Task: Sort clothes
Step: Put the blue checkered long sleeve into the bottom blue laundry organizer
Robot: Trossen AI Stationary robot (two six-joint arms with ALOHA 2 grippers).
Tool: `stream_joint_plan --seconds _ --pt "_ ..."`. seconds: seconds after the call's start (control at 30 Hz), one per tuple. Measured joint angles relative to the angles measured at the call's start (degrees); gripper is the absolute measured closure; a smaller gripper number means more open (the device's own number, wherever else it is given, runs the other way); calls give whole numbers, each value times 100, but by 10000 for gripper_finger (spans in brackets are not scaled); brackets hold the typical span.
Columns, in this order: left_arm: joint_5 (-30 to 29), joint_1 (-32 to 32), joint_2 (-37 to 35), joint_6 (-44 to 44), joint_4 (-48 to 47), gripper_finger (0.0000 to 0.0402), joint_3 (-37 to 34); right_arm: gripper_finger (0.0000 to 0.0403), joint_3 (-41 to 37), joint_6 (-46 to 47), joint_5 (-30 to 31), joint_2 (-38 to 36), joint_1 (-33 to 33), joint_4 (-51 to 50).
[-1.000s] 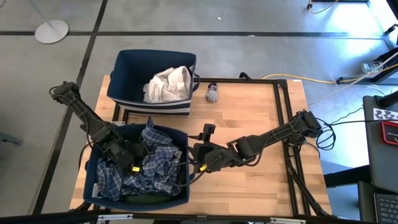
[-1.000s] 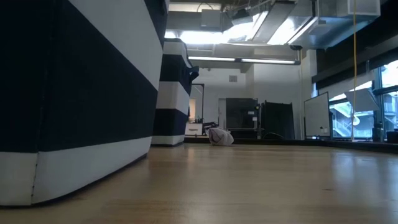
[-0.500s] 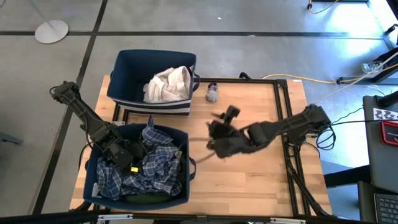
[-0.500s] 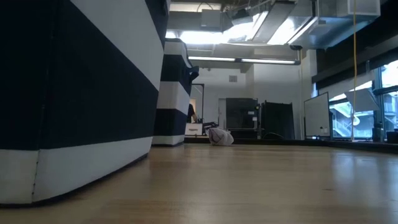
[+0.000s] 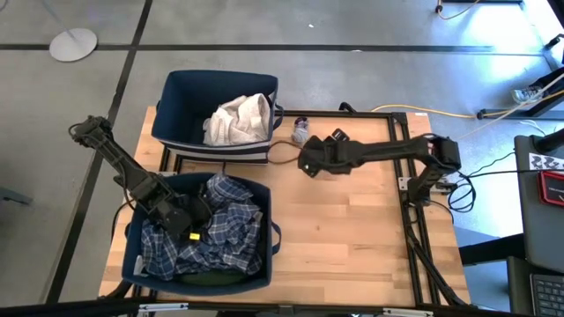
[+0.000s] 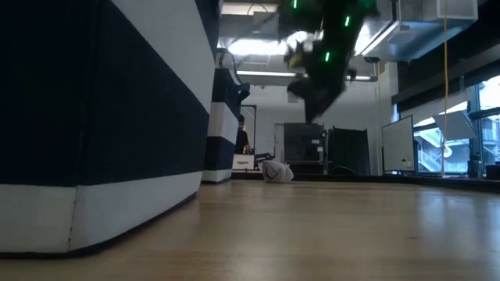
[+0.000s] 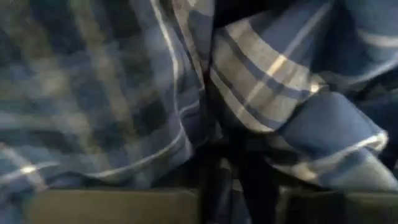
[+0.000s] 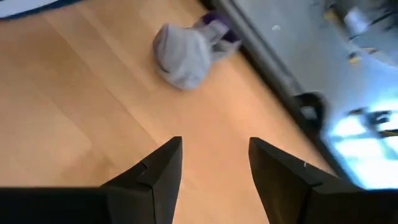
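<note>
Small grey-purple sock (image 8: 186,53), bunched into a soft lump, lies alone on the wooden surface (image 5: 352,220); right pincer (image 8: 214,162) hovers near, fingers apart, empty. Left pincer's state: cannot tell.

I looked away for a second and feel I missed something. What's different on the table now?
The right hand swung from beside the near bin across the table toward the small sock, fingers open and empty. The near bin shifted slightly. The left hand stayed buried in the plaid clothes; the white clothes and sock didn't move.
</note>
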Motion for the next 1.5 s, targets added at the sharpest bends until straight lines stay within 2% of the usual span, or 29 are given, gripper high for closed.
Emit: stream_joint_plan --seconds 0.13,0.23,0.43,0.57,0.77,0.93,1.2,1.33,1.5 --pt "2 39 0 -16 -26 278 2 217 -820 -485 -682 -1 -560 1659" --pt "0 37 0 -18 -18 252 2 217 -1310 -736 -1134 -1 -960 2856" --pt "4 37 0 -20 -13 245 2 217 -1930 -672 -1703 33 -1551 5013" --pt "-10 35 0 -18 -10 252 2 217 -2008 -534 -1918 234 -1766 5684" --pt "-43 35 0 30 16 251 0 217 -2008 -545 -2110 731 -1979 6327" --pt "-50 33 0 30 18 254 0 217 -2008 -394 -2155 1062 -2190 6282" --pt "-59 30 0 105 26 252 0 223 -1997 -611 -2355 1272 -2181 6383" --pt "-61 30 0 100 29 252 0 272 -1988 -614 -2588 1308 -2186 6350" --pt "-61 30 0 121 26 252 0 381 -1986 -903 -2502 1277 -2175 6282"
